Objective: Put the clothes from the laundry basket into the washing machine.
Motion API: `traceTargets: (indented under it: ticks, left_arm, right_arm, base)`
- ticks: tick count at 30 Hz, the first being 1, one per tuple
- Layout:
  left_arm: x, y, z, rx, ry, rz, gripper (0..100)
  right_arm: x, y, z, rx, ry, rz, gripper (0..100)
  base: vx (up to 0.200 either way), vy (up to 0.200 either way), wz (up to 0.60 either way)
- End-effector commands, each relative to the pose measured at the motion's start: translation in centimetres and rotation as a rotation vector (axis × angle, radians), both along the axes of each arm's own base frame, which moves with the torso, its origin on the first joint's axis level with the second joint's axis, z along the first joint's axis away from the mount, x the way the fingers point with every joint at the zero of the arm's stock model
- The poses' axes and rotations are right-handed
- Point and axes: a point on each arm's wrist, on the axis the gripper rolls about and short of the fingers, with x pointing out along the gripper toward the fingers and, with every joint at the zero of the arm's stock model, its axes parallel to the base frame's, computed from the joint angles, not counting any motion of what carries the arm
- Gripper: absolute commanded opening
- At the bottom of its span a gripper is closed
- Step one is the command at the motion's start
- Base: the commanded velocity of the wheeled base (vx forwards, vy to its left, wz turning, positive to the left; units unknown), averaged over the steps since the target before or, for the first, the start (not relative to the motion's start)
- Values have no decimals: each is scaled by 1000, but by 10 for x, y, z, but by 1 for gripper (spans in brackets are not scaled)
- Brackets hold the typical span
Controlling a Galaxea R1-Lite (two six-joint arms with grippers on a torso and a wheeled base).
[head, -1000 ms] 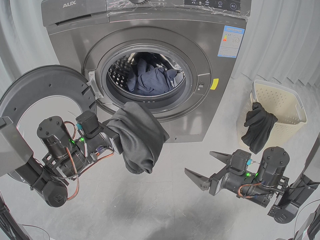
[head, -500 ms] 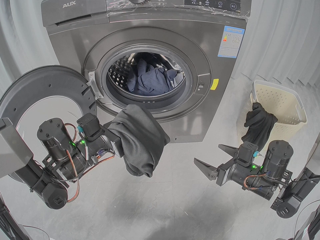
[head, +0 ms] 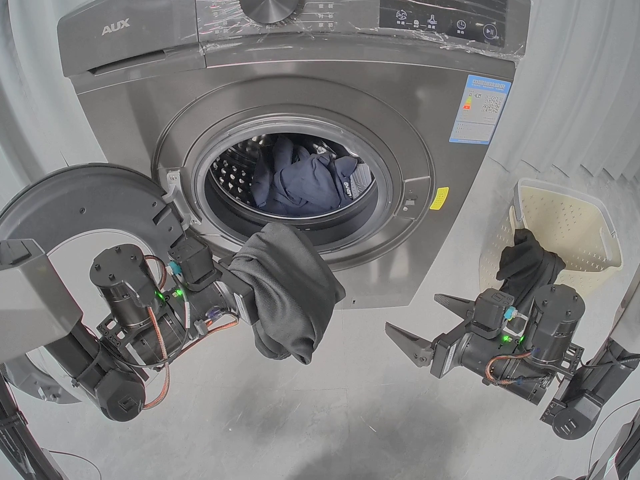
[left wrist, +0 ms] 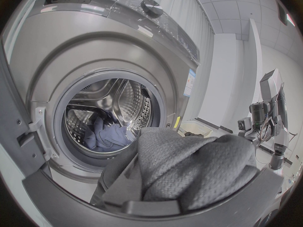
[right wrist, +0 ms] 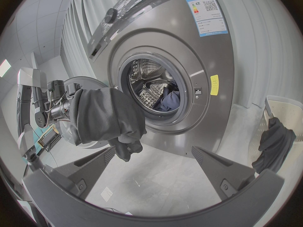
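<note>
While the grey garment (head: 290, 288) drapes over the left jaws clamping it, right jaws stand apart.

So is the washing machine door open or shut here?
Open. The door is swung wide to the robot's left, and the drum is exposed, with navy clothes lying inside.

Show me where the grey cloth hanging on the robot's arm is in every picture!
Head view: the grey garment hangs left of centre, just below the washing machine opening.
Left wrist view: the grey garment is close up, in front of the opening.
Right wrist view: the grey garment is farther off, before the machine.
Shared landmark: the yellow sticker beside the opening.
</note>
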Motion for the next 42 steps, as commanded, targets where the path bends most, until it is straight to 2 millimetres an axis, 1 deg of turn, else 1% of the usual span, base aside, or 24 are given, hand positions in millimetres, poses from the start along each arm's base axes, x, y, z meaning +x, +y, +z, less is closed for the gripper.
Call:
traceTargets:
  ticks: [1, 5, 7, 11, 14, 40, 42]
  left_arm:
    - [1, -2, -4, 10, 10, -3, 0]
    - [1, -2, -6, 13, 13, -4, 0]
    - [1, -2, -6, 14, 14, -4, 0]
    - [1, -5, -10, 20, 25, -13, 0]
    - [-1, -8, -11, 23, 28, -23, 0]
    - [-4, -9, -14, 32, 38, -27, 0]
    - [-4, -9, -14, 32, 38, -27, 0]
  right_arm:
    - [-1, 1, -1, -3, 4, 5, 100]
    - [-3, 4, -2, -6, 7, 19, 100]
    - [-8, 3, -4, -14, 16, 28, 100]
    - [-18, 3, -10, -41, 44, 55, 100]
    - [-21, 5, -10, -41, 44, 69, 100]
    - [-24, 8, -9, -37, 43, 83, 100]
    - [-24, 8, -10, -39, 46, 83, 100]
  base:
    - [200, 0, 0]
    - [200, 0, 0]
    - [200, 0, 0]
    - [0, 0, 0]
    - [0, 0, 0]
    - [0, 0, 0]
    - [200, 0, 0]
